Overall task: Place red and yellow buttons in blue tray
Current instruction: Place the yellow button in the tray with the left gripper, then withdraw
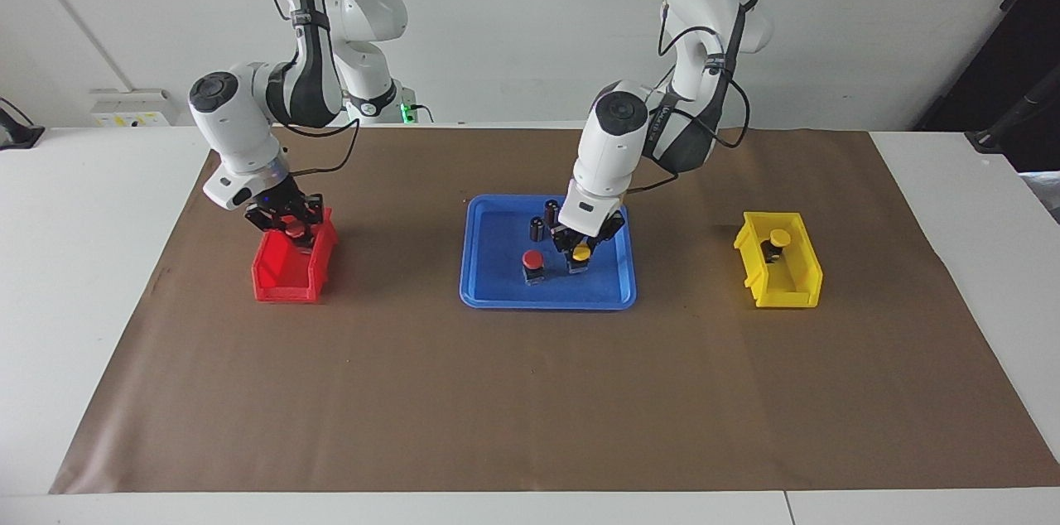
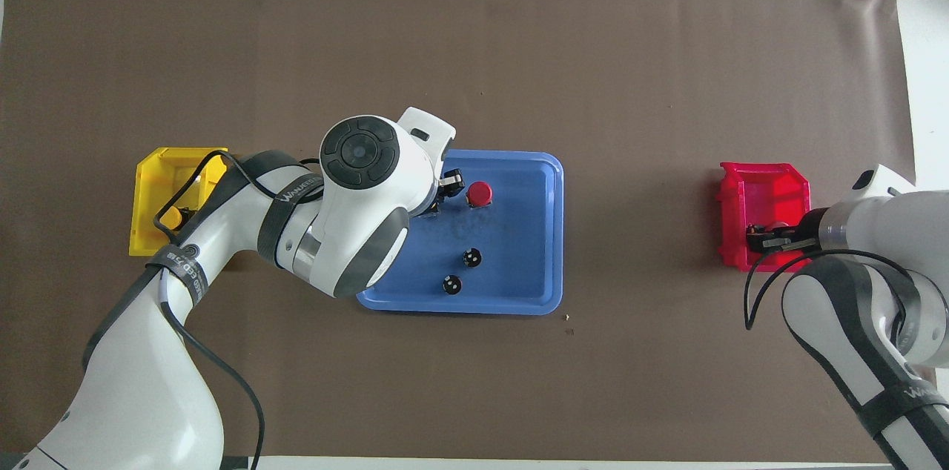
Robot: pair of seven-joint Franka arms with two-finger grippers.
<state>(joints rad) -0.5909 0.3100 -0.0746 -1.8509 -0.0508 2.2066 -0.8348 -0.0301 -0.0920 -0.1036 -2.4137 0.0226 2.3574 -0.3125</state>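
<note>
The blue tray (image 1: pixel 497 297) (image 2: pixel 552 233) lies mid-table. A red button (image 1: pixel 532 260) (image 2: pixel 479 193) stands upright in it. Right beside that one is a yellow button (image 1: pixel 582 250), low in the tray, with my left gripper (image 1: pixel 580 257) shut on it; the arm hides this button in the overhead view. Another yellow button (image 1: pixel 779 238) (image 2: pixel 169 218) sits in the yellow bin (image 1: pixel 782 289) (image 2: pixel 148 181). My right gripper (image 1: pixel 291 228) (image 2: pixel 771 236) is down in the red bin (image 1: pixel 286 276) (image 2: pixel 764 181), shut on a red button (image 1: pixel 295 232).
Two dark capless cylinders (image 2: pixel 471 257) (image 2: pixel 451 284) stand in the tray, nearer to the robots than the buttons. Brown paper (image 1: pixel 530 409) covers the table. The red bin is toward the right arm's end, the yellow bin toward the left arm's end.
</note>
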